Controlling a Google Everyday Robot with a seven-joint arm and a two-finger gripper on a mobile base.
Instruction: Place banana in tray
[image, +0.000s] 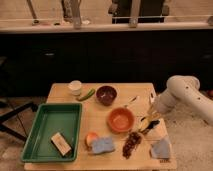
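The banana (149, 123) is small and yellow with dark tips. It lies near the right edge of the wooden table, just right of the orange bowl (121, 120). My gripper (150, 117) comes in from the right on the white arm (182, 92) and sits right at the banana, partly covering it. The large green tray (46, 150) stands at the table's front left, well away from the gripper. A tan block (61, 143) lies inside the tray.
A dark bowl (106, 94), a white cup (75, 87) and a slim green vegetable (86, 95) stand at the back. An orange fruit (91, 138), a blue sponge (102, 145), a reddish-brown cluster (131, 142) and a blue cloth (161, 148) lie along the front.
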